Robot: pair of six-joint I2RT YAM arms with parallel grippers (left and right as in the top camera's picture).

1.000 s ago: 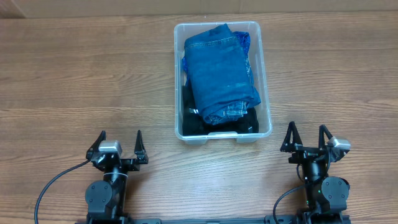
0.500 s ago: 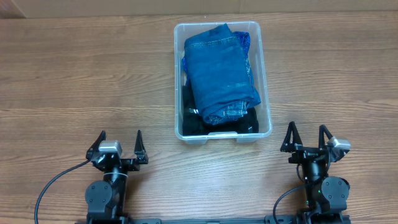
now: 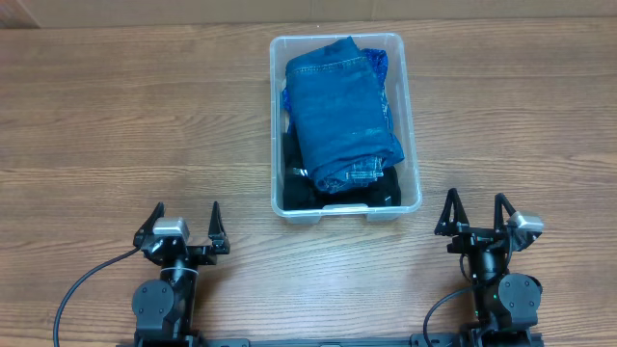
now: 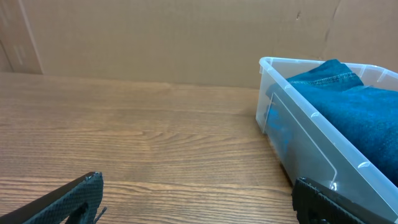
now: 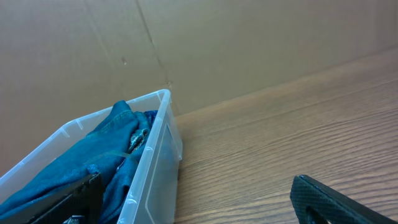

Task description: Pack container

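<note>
The clear plastic container (image 3: 413, 116) stands on the wooden table at the middle back. Folded blue jeans (image 3: 339, 108) fill it, lying over dark clothing (image 3: 294, 185) at its near end. The container also shows in the left wrist view (image 4: 292, 127) and in the right wrist view (image 5: 155, 155), with the jeans (image 4: 354, 106) (image 5: 81, 162) rising above its rim. My left gripper (image 3: 182, 224) is open and empty near the front edge, left of the container. My right gripper (image 3: 474, 212) is open and empty at the front right, just past the container's near right corner.
A brown cardboard wall (image 4: 155, 37) runs along the back of the table. Bare wooden table (image 3: 125, 116) lies left and right of the container.
</note>
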